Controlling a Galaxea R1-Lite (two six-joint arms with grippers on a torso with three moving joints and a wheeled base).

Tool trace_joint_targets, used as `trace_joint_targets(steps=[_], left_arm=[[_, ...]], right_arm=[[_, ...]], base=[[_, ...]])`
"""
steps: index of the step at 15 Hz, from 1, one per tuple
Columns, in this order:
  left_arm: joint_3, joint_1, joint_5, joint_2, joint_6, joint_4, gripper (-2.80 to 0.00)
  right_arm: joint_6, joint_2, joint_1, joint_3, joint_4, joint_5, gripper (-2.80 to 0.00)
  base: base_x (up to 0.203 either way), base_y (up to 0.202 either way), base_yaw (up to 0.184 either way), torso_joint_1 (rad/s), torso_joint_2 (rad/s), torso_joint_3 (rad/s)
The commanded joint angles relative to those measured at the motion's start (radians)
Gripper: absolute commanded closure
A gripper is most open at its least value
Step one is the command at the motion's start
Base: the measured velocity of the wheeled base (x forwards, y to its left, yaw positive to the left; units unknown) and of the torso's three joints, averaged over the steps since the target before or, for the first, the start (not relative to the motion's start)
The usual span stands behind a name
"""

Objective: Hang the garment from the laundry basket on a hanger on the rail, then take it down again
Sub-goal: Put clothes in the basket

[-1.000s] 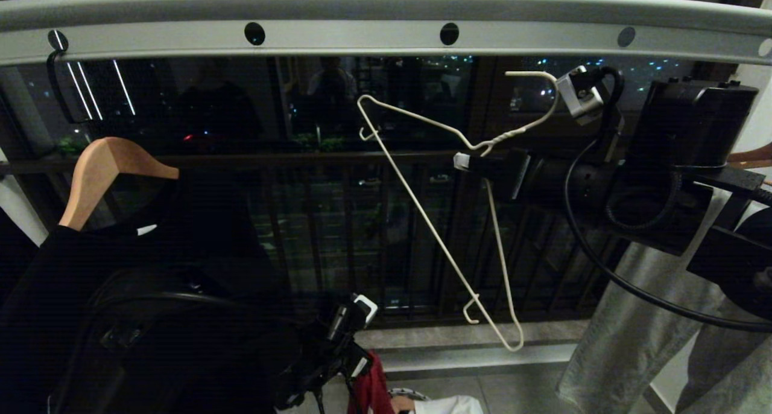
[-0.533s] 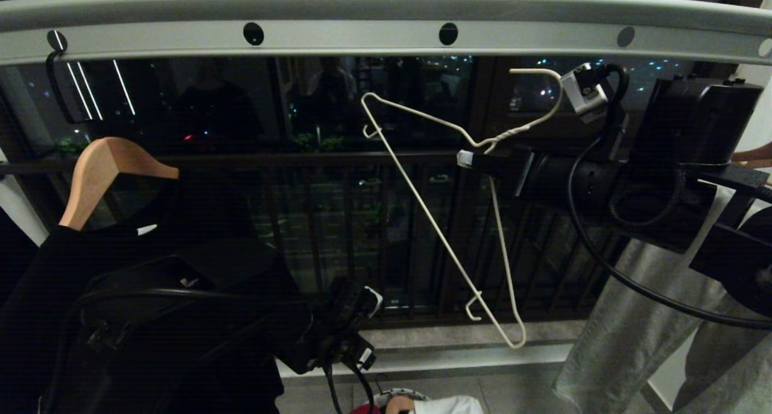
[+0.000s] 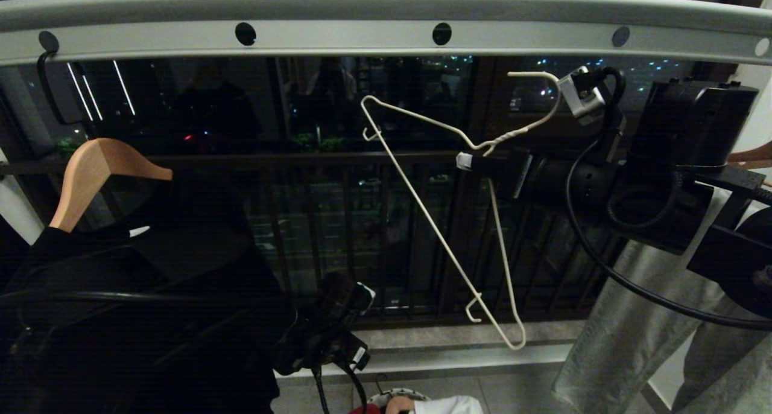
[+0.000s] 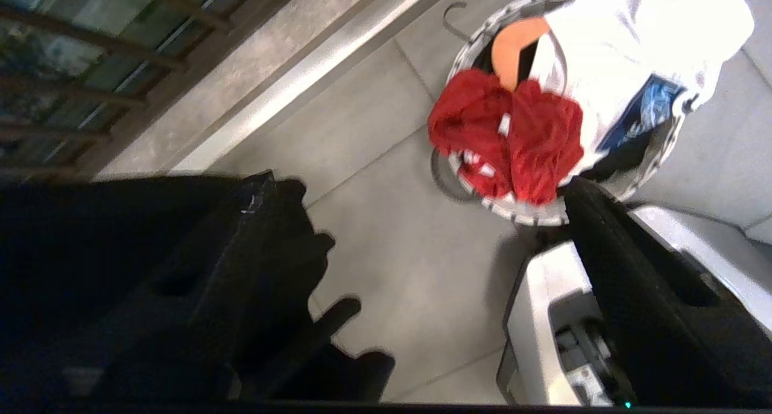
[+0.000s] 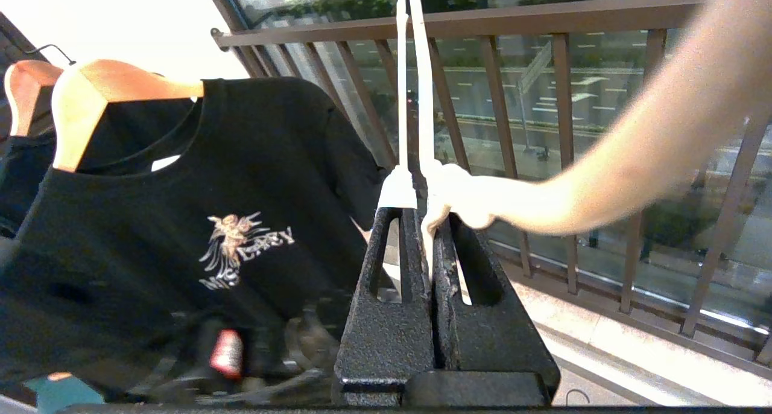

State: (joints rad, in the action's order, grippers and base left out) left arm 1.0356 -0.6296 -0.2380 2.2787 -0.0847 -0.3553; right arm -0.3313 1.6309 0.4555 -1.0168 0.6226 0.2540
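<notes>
The white wire hanger (image 3: 499,139) hangs tilted below the grey rail (image 3: 338,37), off the rail. My right gripper (image 3: 476,162) is shut on the hanger (image 5: 422,100) just under its twisted neck, as the right wrist view (image 5: 422,215) shows. The red garment (image 4: 531,142) lies crumpled in the laundry basket (image 4: 537,212) on the floor. In the head view only a red sliver (image 3: 362,409) shows at the bottom edge. My left gripper (image 4: 416,191) stands open and empty above the floor, beside the basket. My left arm (image 3: 181,317) is low on the left.
A white T-shirt (image 4: 627,52) and a wooden hanger (image 4: 518,37) share the basket. A black T-shirt (image 5: 229,178) on a wooden hanger (image 3: 90,172) hangs at the left. Grey trousers (image 3: 627,317) hang at the right. Dark window railing bars (image 3: 313,221) stand behind. My white base (image 4: 543,317) adjoins the basket.
The red cloth seen beside my left gripper a second ago has dropped to the bottom edge. My left arm has risen slightly. The hanger has barely moved.
</notes>
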Motion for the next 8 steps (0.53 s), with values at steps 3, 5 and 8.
trace_joint_targets(steps=[3, 5, 8], left_arm=[[-0.185, -0.001, -0.025, -0.221, -0.001, 0.001, 0.0], [-0.227, -0.001, -0.061, -0.261, -0.011, 0.014, 0.0], [-0.206, -0.001, -0.075, -0.296, -0.012, 0.069, 0.0]], right_arm=[[-0.002, 0.004, 0.002, 0.001, 0.003, 0.002, 0.0], [-0.002, 0.012, 0.002, 0.003, 0.003, 0.002, 0.0], [0.011, 0.037, 0.002, 0.003, 0.004, 0.002, 0.0]], base=[[0.0, 0.0, 0.0, 0.0, 0.0, 0.0], [0.0, 0.0, 0.0, 0.0, 0.0, 0.0], [0.0, 0.0, 0.0, 0.0, 0.0, 0.0]])
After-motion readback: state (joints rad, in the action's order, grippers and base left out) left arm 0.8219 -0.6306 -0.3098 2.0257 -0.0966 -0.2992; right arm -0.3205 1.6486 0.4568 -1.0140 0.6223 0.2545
